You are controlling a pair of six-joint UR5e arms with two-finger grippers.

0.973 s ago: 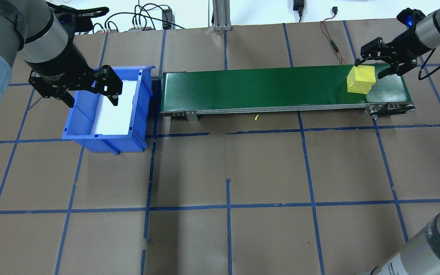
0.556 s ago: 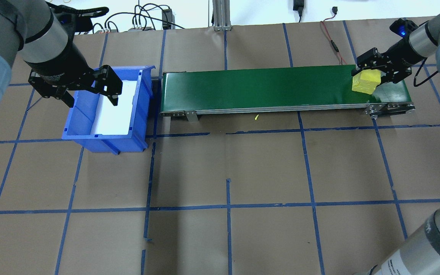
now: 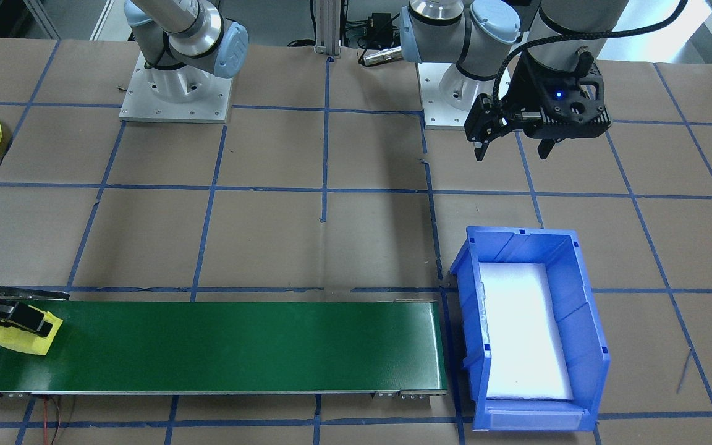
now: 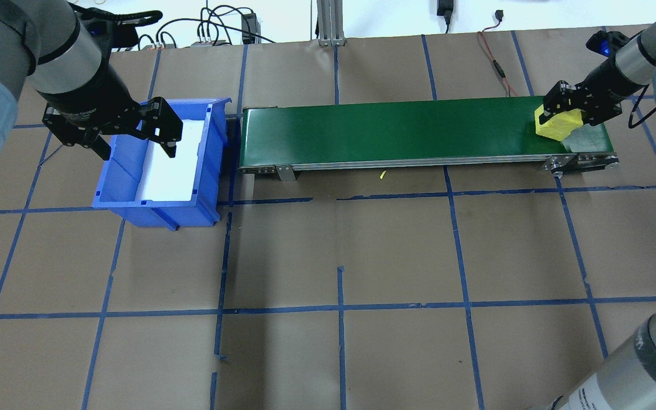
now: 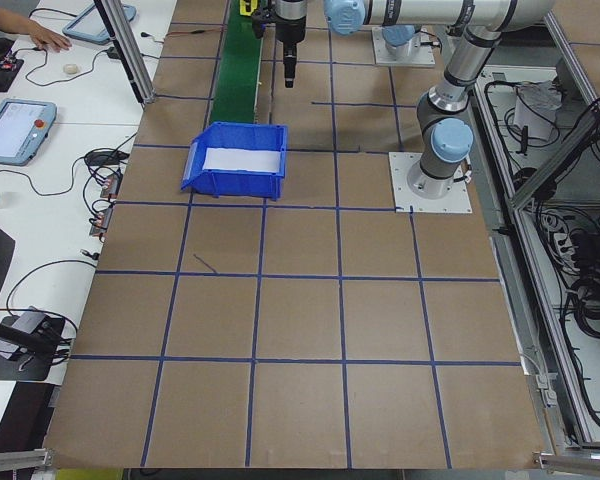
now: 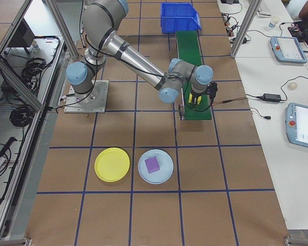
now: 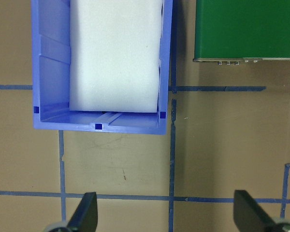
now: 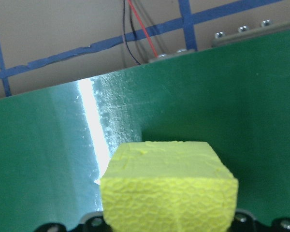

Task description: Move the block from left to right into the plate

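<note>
The overhead view looks forward from behind the robot; the front-facing view looks back from 12 o'clock. Both share the long green conveyor belt (image 4: 419, 128) (image 3: 207, 346). The side views look along the table; the wrist cameras sit close.

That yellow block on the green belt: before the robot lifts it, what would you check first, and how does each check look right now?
1. Right gripper around the yellow block: ok, fingers sit on both sides.
2. Grip firm enough to lift: cannot tell.
3. Block clear of the green belt: not ok, it looks to be resting on it.
4. Yellow plate free to receive: ok, nothing lies on it.
5. Right plate chosen: ok if yellow; the pale blue plate already holds a purple block.
6. Left gripper out of the way: ok, open, high up on the robot's side of the blue bin.
</note>
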